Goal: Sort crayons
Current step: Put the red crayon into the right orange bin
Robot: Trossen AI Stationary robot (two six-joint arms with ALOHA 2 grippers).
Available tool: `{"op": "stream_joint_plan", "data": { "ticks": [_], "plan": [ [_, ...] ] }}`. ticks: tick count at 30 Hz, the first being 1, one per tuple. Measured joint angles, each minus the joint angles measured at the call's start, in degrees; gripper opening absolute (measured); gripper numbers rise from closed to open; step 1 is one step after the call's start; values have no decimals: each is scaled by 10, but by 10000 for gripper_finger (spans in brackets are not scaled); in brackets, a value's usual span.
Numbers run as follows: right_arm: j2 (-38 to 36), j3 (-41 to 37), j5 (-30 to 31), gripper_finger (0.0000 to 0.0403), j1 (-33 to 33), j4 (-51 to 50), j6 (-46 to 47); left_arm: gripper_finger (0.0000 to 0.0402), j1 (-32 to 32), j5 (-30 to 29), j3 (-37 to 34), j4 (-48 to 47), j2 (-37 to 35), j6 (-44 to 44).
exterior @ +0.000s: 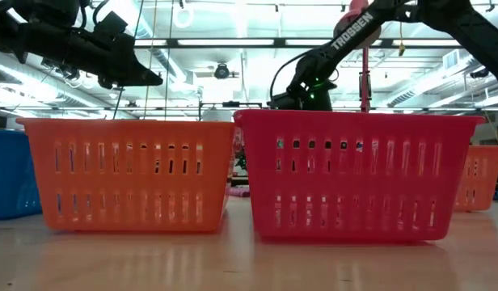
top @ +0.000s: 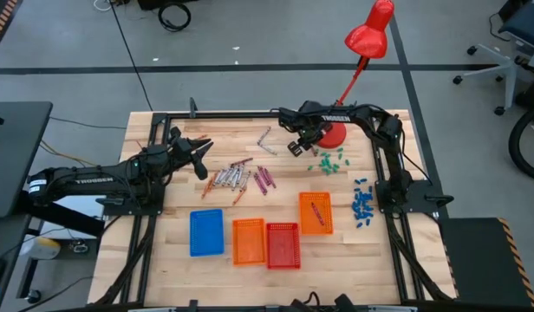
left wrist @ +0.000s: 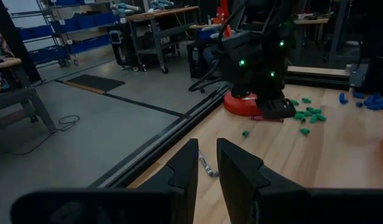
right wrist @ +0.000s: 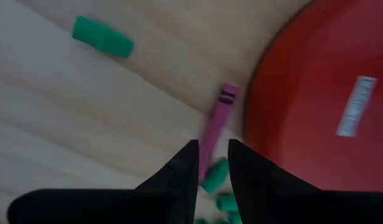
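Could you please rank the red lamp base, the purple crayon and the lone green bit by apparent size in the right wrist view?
1. Red lamp base, largest though cut off.
2. Purple crayon.
3. Lone green bit, smallest.

On your table (top: 163, 260), the main heap of crayons (top: 237, 179) lies near the middle, with two more crayons (top: 267, 143) apart behind it. Four trays (top: 258, 238) stand in a row in front of the heap, and one crayon (top: 317, 211) lies in the rightmost tray (top: 315, 213). The lamp base (top: 335, 134) sits at the back right; a single crayon (right wrist: 214, 126) lies just beside it, under the right gripper (right wrist: 210, 163). The left gripper (top: 200, 156) hangs left of the heap.
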Motion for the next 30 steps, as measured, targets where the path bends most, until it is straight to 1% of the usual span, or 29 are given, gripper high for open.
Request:
{"op": "stream_joint_plan", "data": {
  "ticks": [5,8,16,19,23,25,30],
  "plan": [
    [-4,-45,-29,91,-3,39,6,71,0,0,0,-1,0,0],
    [-5,-54,-40,91,-3,48,4,71,0,0,0,0,0,0],
    [-4,-55,-27,88,26,59,-59,71,0,0,0,0,0,0],
    [-3,-55,-25,70,32,58,-70,71,0,0,0,0,0,0],
    [-3,-55,-26,22,34,58,-71,71,0,0,0,0,0,0],
    [-3,-55,-25,12,34,58,-71,71,0,0,0,0,0,0],
    [-1,-41,-25,33,37,48,-60,71,0,0,0,0,0,0]
  ]
}}
